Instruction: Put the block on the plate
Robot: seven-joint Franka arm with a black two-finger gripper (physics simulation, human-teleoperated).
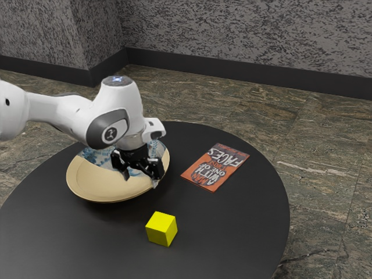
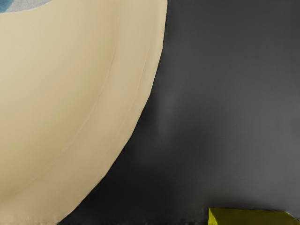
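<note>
The big black table (image 1: 238,221) is giving the things a flat place. The wide plate (image 1: 90,185) is facing up, so it is making room for a block. The book (image 1: 215,167) is lying off to one side. The gripper (image 1: 139,175) is hanging by the plate's edge, its fingers spread and empty, likely for grabbing. The little yellow block (image 1: 161,228) is sitting near the plate.

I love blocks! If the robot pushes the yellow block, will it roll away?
Probably not: the yellow block has flat sides, so it should slide. It may not tip easily, being about as wide as tall. It looks stiff, with straight edges.
</note>
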